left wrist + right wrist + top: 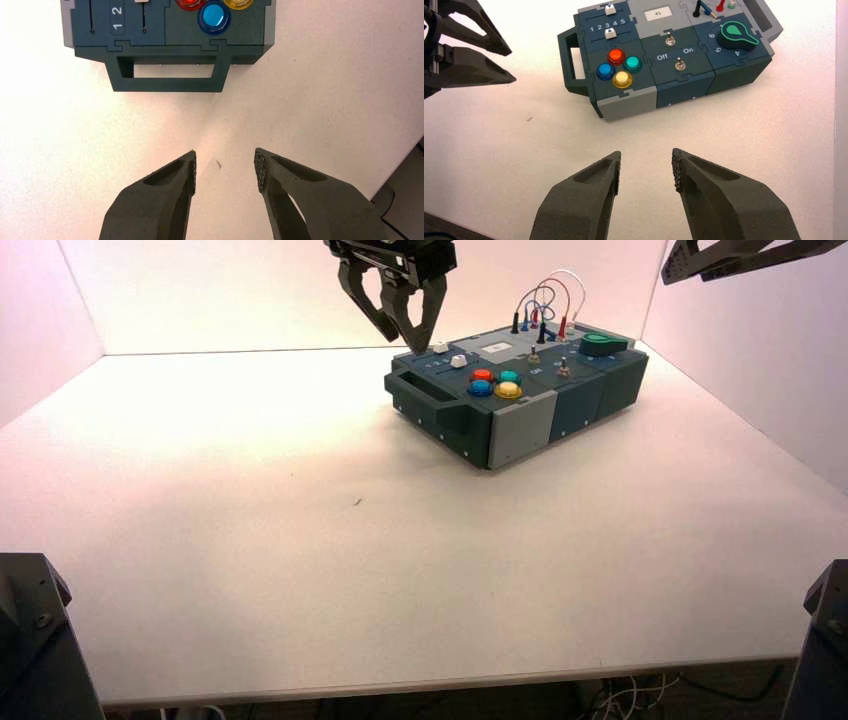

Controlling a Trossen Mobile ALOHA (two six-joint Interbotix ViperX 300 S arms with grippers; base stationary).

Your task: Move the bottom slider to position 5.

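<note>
The bottom slider [610, 33] is a small white knob on the dark track next to the round coloured buttons; it stands about level with the 3 of the scale. It also shows in the high view [458, 361], and just its edge shows in the left wrist view [142, 1]. Its twin [610, 9] sits on the farther track. My left gripper [405, 340] is open and empty. It hovers above the table just off the box's handle end [167, 80], short of the sliders, and it also shows in its own wrist view [225, 162]. My right gripper [645, 162] is open and empty, held high at the right.
The dark box [520, 430] stands turned at the back right of the white table. It bears red, blue, green and yellow buttons [616, 67], two toggle switches [679, 65], a green knob [736, 34] and looped wires [545, 305]. White walls close in the sides.
</note>
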